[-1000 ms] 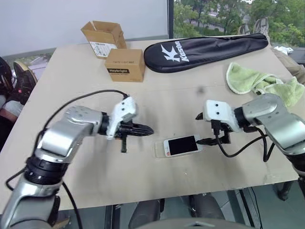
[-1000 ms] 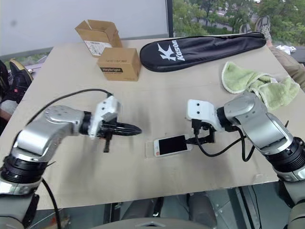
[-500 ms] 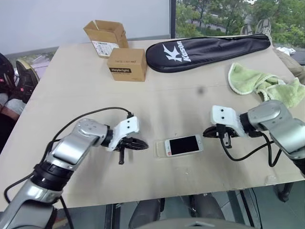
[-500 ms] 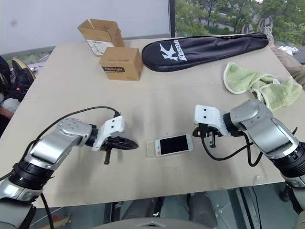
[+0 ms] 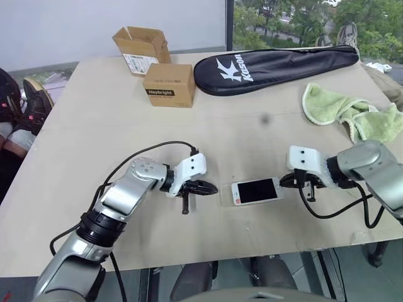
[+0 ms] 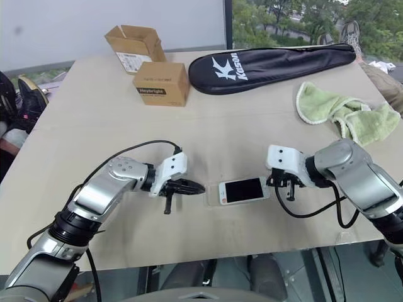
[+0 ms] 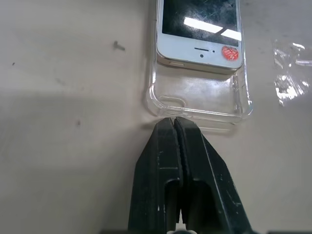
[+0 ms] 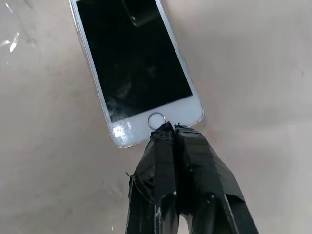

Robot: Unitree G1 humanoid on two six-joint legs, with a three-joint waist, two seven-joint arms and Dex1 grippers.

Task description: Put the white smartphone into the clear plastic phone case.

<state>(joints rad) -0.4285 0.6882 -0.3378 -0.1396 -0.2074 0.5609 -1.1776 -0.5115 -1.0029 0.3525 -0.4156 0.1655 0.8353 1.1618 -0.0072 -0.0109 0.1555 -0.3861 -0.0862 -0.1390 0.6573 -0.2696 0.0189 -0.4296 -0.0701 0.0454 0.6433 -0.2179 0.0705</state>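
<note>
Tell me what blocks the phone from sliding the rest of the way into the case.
Nothing visible does. The white smartphone lies partly on the clear plastic phone case; the case's uncovered end is bare. The shut left gripper sits at that end's rim, the shut right gripper at the phone's home-button end.

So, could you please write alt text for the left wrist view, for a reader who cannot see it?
The left pincer, shut, points its black tips at the open end of the clear plastic phone case on a beige table. The white smartphone lies screen up, only partly in the case, so the near end of the case is empty.
</note>
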